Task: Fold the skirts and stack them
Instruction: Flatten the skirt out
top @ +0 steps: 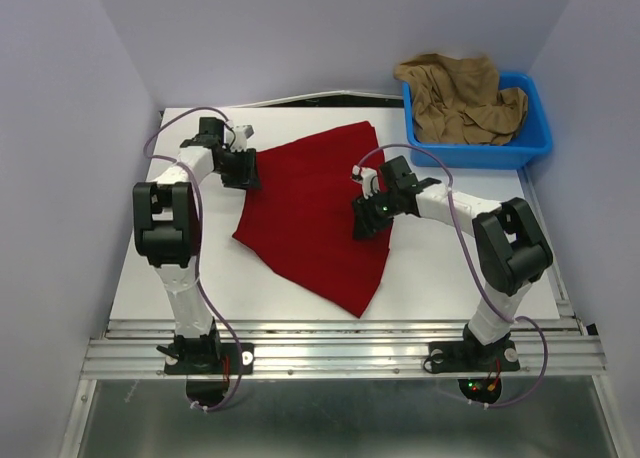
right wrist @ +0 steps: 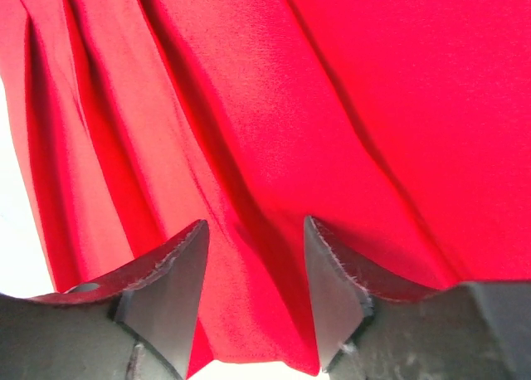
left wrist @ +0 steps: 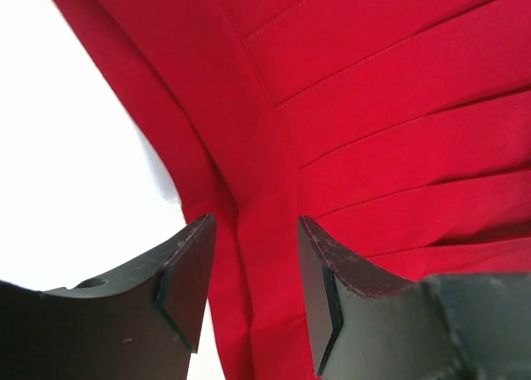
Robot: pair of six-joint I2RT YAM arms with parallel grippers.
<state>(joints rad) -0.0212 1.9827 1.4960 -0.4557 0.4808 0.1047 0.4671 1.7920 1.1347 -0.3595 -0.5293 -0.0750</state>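
Note:
The deep red skirt [top: 315, 213] lies spread flat on the white table [top: 200, 278]. The tan-brown skirt [top: 462, 100] lies crumpled in the blue bin [top: 530, 143] at the back right. My left gripper [top: 240, 166] is at the red skirt's left edge. In the left wrist view it [left wrist: 253, 293] is open, with a seam of the pleated red cloth [left wrist: 398, 131] between its fingers. My right gripper [top: 368, 218] is over the skirt's right edge. In the right wrist view it [right wrist: 255, 289] is open, with the red cloth's [right wrist: 373, 106] hem between its fingers.
Pale walls enclose the table on the left, back and right. The bin stands against the back right corner. A metal rail [top: 340, 353] with both arm bases runs along the near edge. White tabletop shows beside the skirt in the left wrist view [left wrist: 66, 148].

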